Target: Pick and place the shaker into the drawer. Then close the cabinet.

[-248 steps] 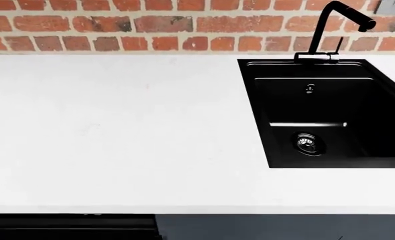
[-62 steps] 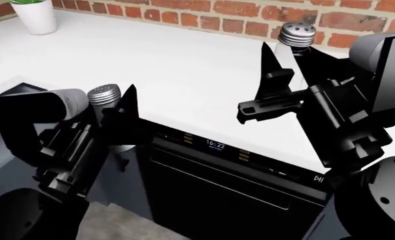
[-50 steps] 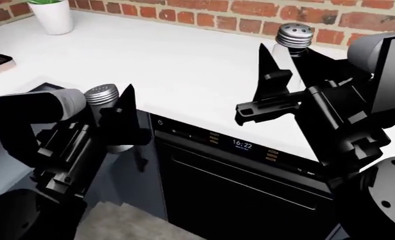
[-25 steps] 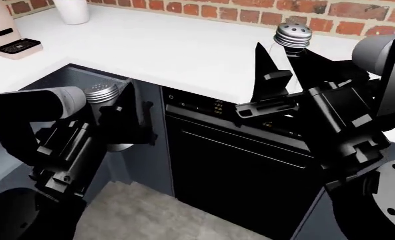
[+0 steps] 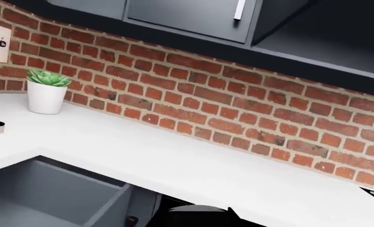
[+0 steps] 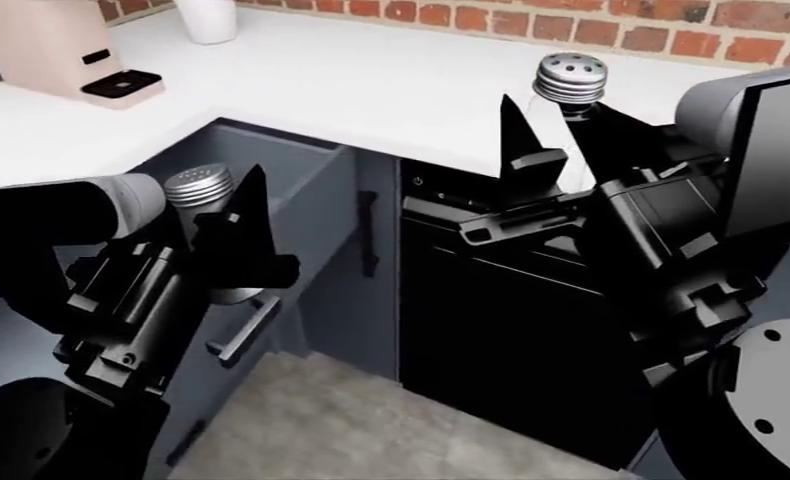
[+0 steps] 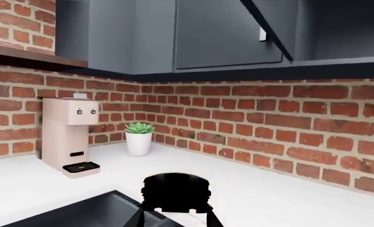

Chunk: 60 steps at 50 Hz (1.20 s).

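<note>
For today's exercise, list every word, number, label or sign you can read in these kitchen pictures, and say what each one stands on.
None can be read.
Black appliance: small marks on its top panel, too small and blurred.
Coffee machine: two dots, no lettering.

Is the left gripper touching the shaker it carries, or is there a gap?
Touching. In the head view, the left gripper has its dark fingers pressed against the shaker, whose body sits between them above the open drawer.

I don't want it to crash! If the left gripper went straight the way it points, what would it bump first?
Probably the brick wall behind the white countertop. The left gripper, holding a shaker, aims over the counter, though depth is unclear.
</note>
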Motion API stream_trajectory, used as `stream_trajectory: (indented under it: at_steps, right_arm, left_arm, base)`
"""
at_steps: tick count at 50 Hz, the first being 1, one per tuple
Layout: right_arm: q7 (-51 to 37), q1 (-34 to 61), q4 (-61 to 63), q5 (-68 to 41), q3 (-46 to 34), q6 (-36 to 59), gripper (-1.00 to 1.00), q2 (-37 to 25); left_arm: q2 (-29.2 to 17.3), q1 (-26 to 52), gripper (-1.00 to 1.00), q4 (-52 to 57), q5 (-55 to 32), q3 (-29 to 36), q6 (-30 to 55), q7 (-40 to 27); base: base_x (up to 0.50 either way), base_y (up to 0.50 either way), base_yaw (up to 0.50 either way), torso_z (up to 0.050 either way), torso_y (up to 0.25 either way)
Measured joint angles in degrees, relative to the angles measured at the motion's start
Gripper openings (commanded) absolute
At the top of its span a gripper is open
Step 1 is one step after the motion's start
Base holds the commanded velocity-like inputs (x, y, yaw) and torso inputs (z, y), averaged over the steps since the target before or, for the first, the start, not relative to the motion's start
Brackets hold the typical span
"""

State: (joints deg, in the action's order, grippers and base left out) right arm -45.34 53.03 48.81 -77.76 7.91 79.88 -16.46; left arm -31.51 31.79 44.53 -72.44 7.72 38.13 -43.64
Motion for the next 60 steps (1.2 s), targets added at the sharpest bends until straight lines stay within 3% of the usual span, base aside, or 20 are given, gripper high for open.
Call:
stream_trajectory:
  at_steps: [44,55,60]
  right_arm:
    - [-0.46,-0.35,-1.04,0.05,-3.52,-3.83,-1.0,-2.52]
    - [-0.96,-0.42,-1.32,-1.0,-3.95,-4.3,-1.0,-3.35]
    - [-3.45,1.36,-2.23,-3.58,-4.58,-3.21,-1.0,-4.28]
  left_arm:
    - [-0.66,0.78,-1.0,-0.16,0.08,0.79,0.01,-0.53]
    - [-0.8,2.0,-1.0,-0.31,-0.48,1.33,0.65,-1.16]
    - [-0.9,7.05,-1.0,-1.76,-3.15,2.55,3.04,-2.92]
  base:
    - [-0.23,0.44,0.0,0.0,0.0]
    - [0.0,0.0,0.0,0.0,0.0]
    - [0.0,0.0,0.0,0.0,0.0]
